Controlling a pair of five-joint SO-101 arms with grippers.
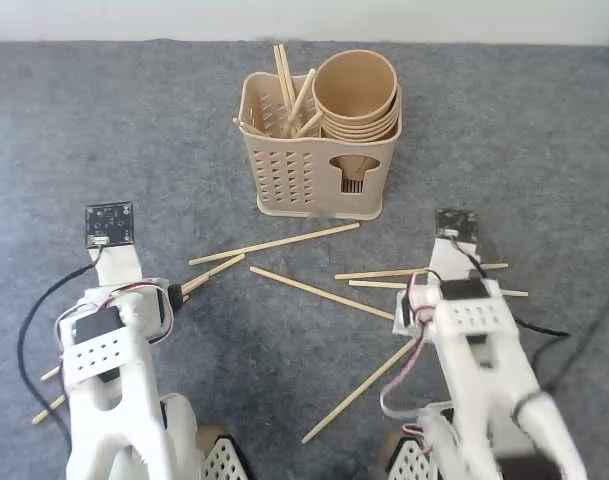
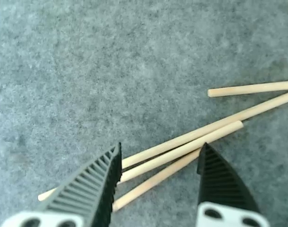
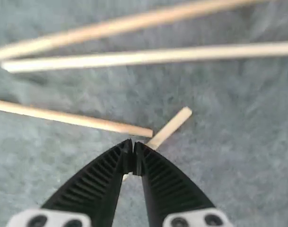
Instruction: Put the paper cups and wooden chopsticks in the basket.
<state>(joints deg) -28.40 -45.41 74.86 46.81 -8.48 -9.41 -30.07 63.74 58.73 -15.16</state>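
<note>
On the grey mat (image 1: 104,120) stands the basket (image 1: 314,180), with the stacked paper cups (image 1: 356,85) and upright chopsticks (image 1: 289,85) inside it. In front of the basket, the left gripper (image 2: 161,147) gapes wide over three loose chopsticks (image 2: 181,150); the right gripper (image 3: 133,142) is pinched closed above another chopstick end (image 3: 174,124)

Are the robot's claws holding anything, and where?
The left gripper is open around three chopsticks, holding nothing. The right gripper is shut over a chopstick near its end; a pinch cannot be told.
</note>
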